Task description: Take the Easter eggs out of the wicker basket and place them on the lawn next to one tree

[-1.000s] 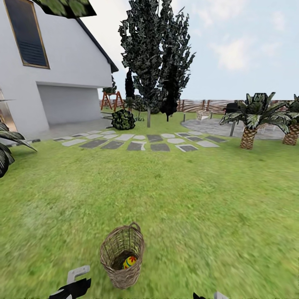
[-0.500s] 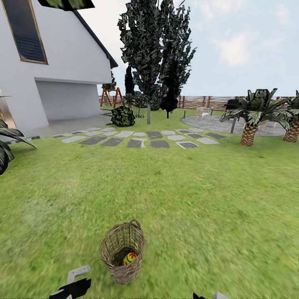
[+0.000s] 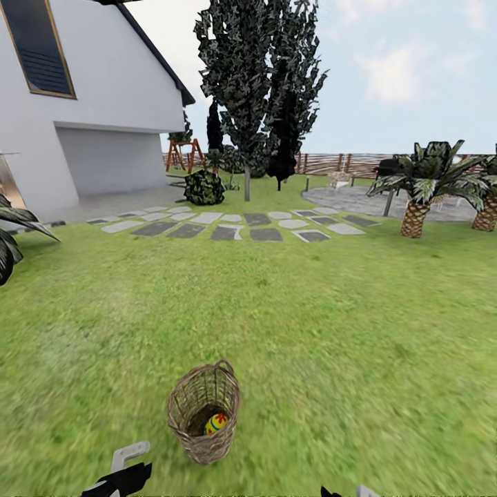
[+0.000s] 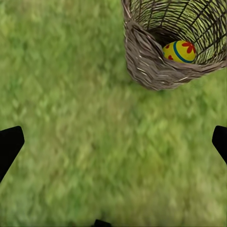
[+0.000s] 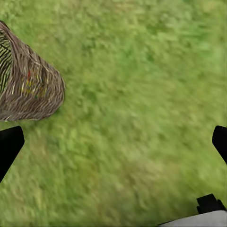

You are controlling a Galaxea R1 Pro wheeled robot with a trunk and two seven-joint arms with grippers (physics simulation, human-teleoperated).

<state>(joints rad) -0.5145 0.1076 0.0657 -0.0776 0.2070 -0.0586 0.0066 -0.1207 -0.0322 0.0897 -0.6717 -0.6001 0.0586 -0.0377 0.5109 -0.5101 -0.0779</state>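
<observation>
The wicker basket (image 3: 203,413) stands upright on the lawn (image 3: 310,331) just ahead of me. One yellow Easter egg (image 3: 216,422) with red flowers and a blue band lies at its bottom; the basket wall hides the rest of the inside. In the left wrist view the basket (image 4: 151,66) and egg (image 4: 180,51) lie a short way beyond my left gripper (image 4: 113,144), which is open and empty over grass. My right gripper (image 5: 113,144) is open too, with the basket's outer wall (image 5: 28,90) off to one side. A tall tree (image 3: 246,183) with a grey trunk stands far off.
Grey stepping stones (image 3: 228,231) cross the grass midway. Short palms (image 3: 416,214) stand at the right, and a dark shrub (image 3: 204,188) grows near the white house (image 3: 90,103). A paved patch (image 3: 359,201) and a slatted wooden fence (image 3: 345,163) lie beyond.
The whole picture has shifted slightly upward, so the camera has moved. The basket and the egg keep their places relative to one another.
</observation>
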